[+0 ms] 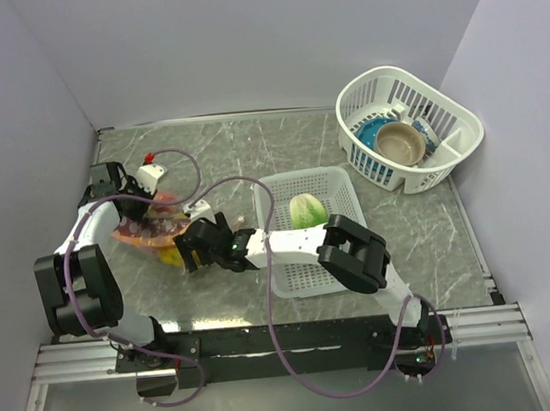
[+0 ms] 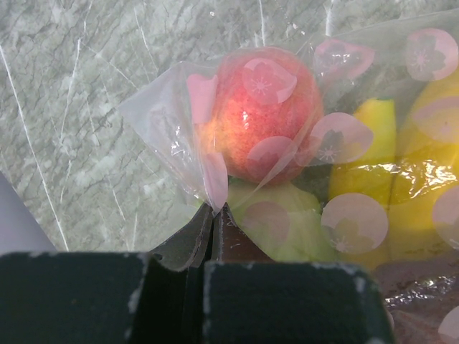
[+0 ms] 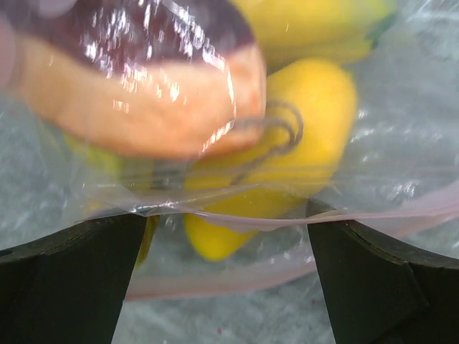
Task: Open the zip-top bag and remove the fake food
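Observation:
The zip-top bag (image 1: pixel 146 229) lies on the table's left side with fake food inside. My left gripper (image 2: pixel 214 209) is shut on a corner of the clear film, right under the pink-red round fruit (image 2: pixel 262 118). Yellow banana pieces (image 2: pixel 430 136) and a green piece (image 2: pixel 283 218) lie beside that fruit in the bag. My right gripper (image 3: pixel 226 226) stands open at the bag's mouth, the pinkish zip strip (image 3: pixel 237 276) stretching between its fingers (image 3: pixel 64 279). Just beyond, inside the film, are a banana (image 3: pixel 301 122) and the orange and dark red slice (image 3: pixel 136 93). The green lettuce (image 1: pixel 306 211) sits outside the bag in the white tray.
The white perforated tray (image 1: pixel 335 186) stands at the table's middle, under my right arm. A white basket (image 1: pixel 439 107) at the back right holds a blue bowl (image 1: pixel 372 133) and a tan bowl (image 1: pixel 400 143). Grey walls close in the left, back and right.

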You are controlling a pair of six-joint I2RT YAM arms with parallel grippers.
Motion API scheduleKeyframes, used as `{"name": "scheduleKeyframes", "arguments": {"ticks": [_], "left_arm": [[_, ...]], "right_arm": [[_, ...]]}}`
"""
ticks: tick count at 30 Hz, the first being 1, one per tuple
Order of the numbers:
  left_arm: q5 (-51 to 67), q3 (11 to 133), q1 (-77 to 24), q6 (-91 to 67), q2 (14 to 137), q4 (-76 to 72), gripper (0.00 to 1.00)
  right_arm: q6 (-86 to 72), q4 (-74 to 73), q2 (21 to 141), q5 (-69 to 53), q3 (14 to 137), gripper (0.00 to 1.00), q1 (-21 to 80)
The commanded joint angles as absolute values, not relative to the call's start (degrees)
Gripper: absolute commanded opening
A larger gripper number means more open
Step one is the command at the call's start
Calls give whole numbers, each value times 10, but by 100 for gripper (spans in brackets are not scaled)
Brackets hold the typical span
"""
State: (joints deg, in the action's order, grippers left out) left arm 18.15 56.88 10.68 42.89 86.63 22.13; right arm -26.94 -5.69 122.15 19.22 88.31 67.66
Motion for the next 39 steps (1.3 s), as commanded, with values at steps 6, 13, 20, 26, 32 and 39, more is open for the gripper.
{"name": "scheduleKeyframes", "arguments": {"ticks": [6,13,20,26,32,39], "left_arm": [[186,558,106,448,846,315,1],[178,557,107,459,827,322,1],[177,554,107,449,832,314,1],[160,552,107,426,838,284,1],[155,570,107,400,860,283,1],[169,578,106,393,870,285,1]], "right_arm": [[-279,-83,1279,218,951,100,658],[-279,-42,1240,209,878,81,657],[-266,-2,1165,229,788,24,660],[-223,-30,1086,219,748,10,681],[-210,-99,984,147,693,9,688],[-253,-203,829,219,596,1,688]]}}
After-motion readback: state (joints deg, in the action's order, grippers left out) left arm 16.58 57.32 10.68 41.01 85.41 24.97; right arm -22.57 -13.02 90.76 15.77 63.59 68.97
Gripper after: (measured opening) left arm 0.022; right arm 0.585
